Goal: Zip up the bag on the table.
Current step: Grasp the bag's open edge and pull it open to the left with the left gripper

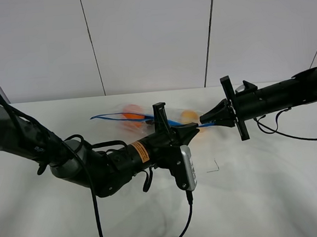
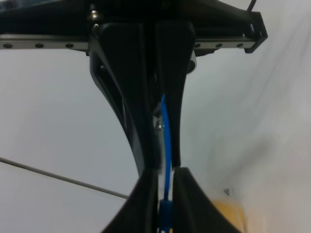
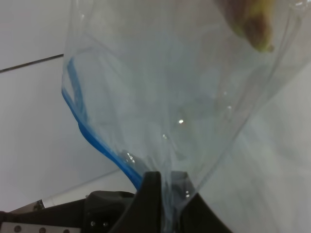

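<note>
White wall panels (image 1: 152, 36) are seen at the back, and below them the plain white smooth surface (image 1: 274, 197) is spread wide; over its far middle the clear crinkly plastic zip bag (image 1: 120, 117) is held between both arms, badly blurred in the high view; whether it is touching the surface cannot be told; the left pincer (image 1: 195, 127) is closed tight, and the bag's blue seal strip (image 2: 165, 126) is seen pinched between its black fingers (image 2: 126, 97) in the left wrist view; the right pincer (image 1: 203, 119) is closed as well, set just beside the left one, tip to tip; in the right wrist view the bag's edge by the blue strip is clamped in it, clear film fanning away; orange round produce (image 1: 130, 113) and a yellowish piece (image 3: 257, 29) are glimpsed through the plastic; a black cable (image 1: 189, 209) is hung from the left arm.
</note>
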Robot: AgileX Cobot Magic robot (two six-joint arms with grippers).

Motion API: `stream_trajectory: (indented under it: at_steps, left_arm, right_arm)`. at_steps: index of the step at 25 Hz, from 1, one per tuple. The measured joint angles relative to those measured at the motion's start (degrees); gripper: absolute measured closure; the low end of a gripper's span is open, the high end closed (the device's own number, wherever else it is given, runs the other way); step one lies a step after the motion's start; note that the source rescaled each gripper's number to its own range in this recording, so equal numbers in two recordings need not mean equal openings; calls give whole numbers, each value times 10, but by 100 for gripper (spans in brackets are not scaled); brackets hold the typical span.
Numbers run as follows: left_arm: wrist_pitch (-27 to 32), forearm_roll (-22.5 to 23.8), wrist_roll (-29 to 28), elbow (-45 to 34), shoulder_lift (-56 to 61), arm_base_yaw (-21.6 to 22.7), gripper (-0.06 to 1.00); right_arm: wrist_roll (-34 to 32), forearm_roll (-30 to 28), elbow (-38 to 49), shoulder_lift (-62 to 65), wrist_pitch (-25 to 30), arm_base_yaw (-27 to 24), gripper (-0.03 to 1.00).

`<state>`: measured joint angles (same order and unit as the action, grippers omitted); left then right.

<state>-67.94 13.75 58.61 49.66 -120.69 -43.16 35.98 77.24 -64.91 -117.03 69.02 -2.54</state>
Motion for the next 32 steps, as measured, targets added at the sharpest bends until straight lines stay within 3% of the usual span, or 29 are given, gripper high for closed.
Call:
stream_trajectory:
  at_steps: [9, 19, 32]
  left_arm:
    - [-19, -42, 10, -24, 0, -1, 94]
    - [-30, -162, 77, -75, 0, -1, 94]
    - [-30, -183, 95, -110, 0, 75, 94]
  right_arm:
    - [0, 0, 0, 0, 0, 2, 97]
    - [0, 1, 0, 0, -4, 2, 97]
    - [0, 1, 0, 0, -5, 2, 97]
